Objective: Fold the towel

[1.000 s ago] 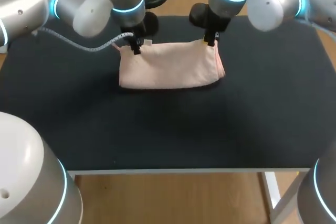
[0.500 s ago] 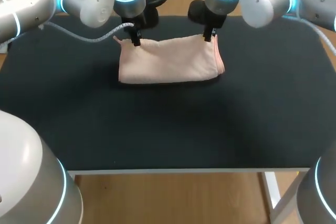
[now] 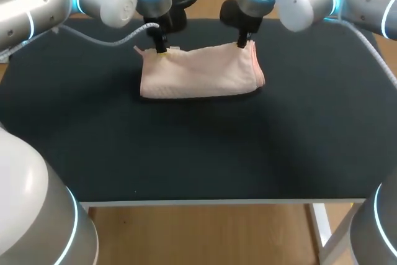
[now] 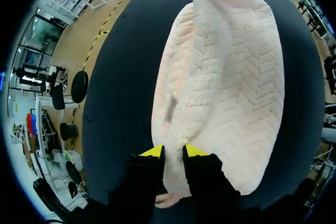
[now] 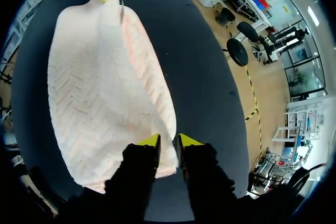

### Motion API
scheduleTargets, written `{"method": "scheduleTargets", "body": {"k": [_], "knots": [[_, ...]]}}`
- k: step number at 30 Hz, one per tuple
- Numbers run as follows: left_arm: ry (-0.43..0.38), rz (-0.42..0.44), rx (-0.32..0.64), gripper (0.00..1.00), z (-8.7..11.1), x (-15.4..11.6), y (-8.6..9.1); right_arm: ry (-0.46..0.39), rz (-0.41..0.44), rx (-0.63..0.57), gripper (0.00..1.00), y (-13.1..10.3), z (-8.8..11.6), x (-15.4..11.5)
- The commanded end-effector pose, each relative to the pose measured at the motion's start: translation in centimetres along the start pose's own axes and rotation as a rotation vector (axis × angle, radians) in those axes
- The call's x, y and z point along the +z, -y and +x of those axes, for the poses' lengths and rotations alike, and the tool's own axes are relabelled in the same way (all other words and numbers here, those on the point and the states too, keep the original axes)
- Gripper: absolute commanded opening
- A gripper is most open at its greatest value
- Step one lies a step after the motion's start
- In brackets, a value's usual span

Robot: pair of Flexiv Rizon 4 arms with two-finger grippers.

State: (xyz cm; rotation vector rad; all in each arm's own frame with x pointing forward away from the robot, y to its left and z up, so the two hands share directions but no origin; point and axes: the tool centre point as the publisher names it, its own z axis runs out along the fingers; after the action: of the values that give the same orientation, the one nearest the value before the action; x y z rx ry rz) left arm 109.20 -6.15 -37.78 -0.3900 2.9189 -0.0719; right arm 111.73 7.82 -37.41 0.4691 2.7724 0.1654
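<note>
towel: the pale pink, herringbone-woven cloth towel (image 3: 198, 76) lay doubled over on the far half of the black table (image 3: 186, 153). its fold faced the near side and its loose edges the far side, strung between my two pincers.
left pincer: my left pincer (image 3: 161, 49) was nipped nearly closed on the far left corner, with cloth squeezed between both yellow tips.
right pincer: my right pincer (image 3: 243, 44) was pinched the same way on the far right corner, its narrow gap filled with cloth.
change: over the last second both pincers had drawn back toward the far edge of the table, and the held edge went with them. the near fold crept a little away too, and the top layer looked flatter.
meaning: i judged the first fold as laid and being tugged smooth. letting go would likely come next, then another fold if one was wanted.
containers: none showed on the table, so there were no contents to report.
</note>
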Motion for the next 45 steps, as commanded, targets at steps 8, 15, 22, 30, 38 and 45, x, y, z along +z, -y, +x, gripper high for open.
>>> {"method": "scheduleTargets", "body": {"k": [8, 15, 22, 30, 38, 45], "knots": [[0.011, 0.110, -0.040, 1.00, 0.2, -2.2, -2.3, 0.079, -0.063, -0.007, 1.00, 0.8, 0.0, -2.1], [0.012, 0.313, 0.080, 1.00, 2.2, -4.9, -2.3, 0.055, -0.098, -0.095, 1.00, 1.0, 1.3, -3.8], [-0.040, 0.475, 0.164, 1.00, 4.0, -6.2, -2.6, 0.034, -0.114, -0.113, 1.00, 1.1, 2.3, -4.3], [-0.083, 0.656, 0.126, 1.00, 5.3, -6.7, -5.4, 0.006, -0.126, -0.128, 1.00, 1.1, 3.4, -4.5], [-0.117, 0.711, 0.106, 1.00, 6.5, -6.5, -7.3, -0.015, -0.106, -0.200, 1.00, 1.0, 4.2, -4.6], [-0.158, 0.720, 0.103, 1.00, 7.1, -6.9, -8.3, -0.022, -0.051, -0.328, 1.00, 1.2, 5.0, -4.7]]}}
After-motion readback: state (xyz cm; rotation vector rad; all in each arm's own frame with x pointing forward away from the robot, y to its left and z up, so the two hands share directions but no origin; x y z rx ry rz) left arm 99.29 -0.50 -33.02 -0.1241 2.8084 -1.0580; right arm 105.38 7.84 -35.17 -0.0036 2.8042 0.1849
